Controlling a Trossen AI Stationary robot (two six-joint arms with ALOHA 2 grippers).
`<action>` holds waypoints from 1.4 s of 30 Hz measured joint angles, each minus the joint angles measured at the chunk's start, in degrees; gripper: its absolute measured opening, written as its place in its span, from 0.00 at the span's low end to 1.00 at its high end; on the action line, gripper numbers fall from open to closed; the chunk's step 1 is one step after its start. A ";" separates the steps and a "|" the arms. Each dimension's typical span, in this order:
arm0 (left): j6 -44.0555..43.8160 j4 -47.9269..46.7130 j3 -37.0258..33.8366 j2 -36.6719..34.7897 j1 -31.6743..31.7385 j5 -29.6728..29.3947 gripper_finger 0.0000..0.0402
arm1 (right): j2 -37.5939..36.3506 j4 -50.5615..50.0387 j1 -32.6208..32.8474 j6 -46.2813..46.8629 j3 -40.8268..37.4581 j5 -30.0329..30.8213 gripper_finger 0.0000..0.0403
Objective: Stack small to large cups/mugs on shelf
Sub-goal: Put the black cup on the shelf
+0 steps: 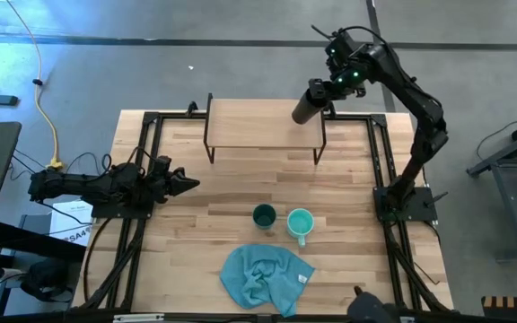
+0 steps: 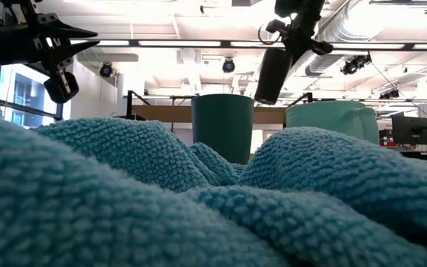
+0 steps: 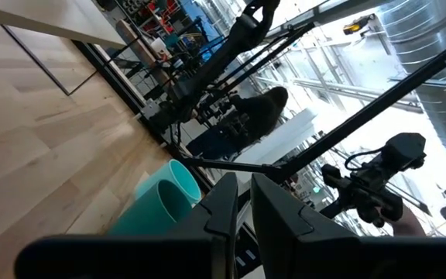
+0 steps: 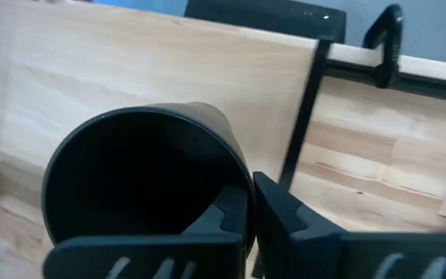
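Black cup (image 1: 305,104) tilted above the shelf's (image 1: 258,122) 3 o'clock end, its rim pinched by the right gripper (image 1: 317,90), one finger inside the wall, one outside; dark teal cup (image 1: 264,215) and turquoise mug (image 1: 300,222) upright just beside each other on the table (image 1: 196,251), at 6 o'clock from the shelf; blue cloth (image 1: 263,277) heaped near them at the table's 6 o'clock edge; left gripper (image 1: 187,184) at the 9 o'clock side, fingers nearly together, grasping nothing.
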 joint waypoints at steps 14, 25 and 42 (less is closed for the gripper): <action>0.02 -0.61 0.00 -0.02 0.00 0.00 0.08 | 10.11 -7.90 2.37 -2.21 18.78 4.33 0.00; -0.18 -1.05 0.00 -0.02 0.00 1.09 0.08 | 11.43 -8.02 3.03 -2.34 16.61 3.35 0.00; -1.05 -1.03 0.00 -0.02 0.00 1.09 0.08 | 11.12 -7.98 2.90 -4.08 16.57 4.68 0.00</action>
